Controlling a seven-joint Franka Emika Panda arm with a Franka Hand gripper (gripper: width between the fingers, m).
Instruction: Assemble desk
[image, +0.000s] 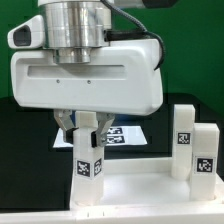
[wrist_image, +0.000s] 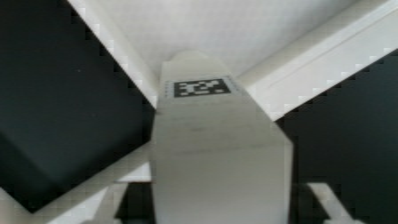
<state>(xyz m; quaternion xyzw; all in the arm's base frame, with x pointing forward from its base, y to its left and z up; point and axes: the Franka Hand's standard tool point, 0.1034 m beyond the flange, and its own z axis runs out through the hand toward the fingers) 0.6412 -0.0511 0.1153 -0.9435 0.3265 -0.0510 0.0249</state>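
Observation:
My gripper (image: 86, 128) is closing on the top of a white desk leg (image: 88, 165) that stands upright at the near corner of the flat white desk top (image: 150, 186), on the exterior view's left. The leg carries black-and-white tags. In the wrist view the leg (wrist_image: 217, 150) fills the middle between my fingers (wrist_image: 331, 203), its tag facing the camera, with the desk top (wrist_image: 196, 28) beyond it. Two more legs (image: 185, 140) (image: 206, 152) stand upright at the top's end on the exterior view's right. A fourth leg's top shows behind the leg at my gripper.
The marker board (image: 126, 134) lies on the black table behind the desk top. A green wall stands at the back. The gripper body (image: 85, 75) hides much of the table behind it.

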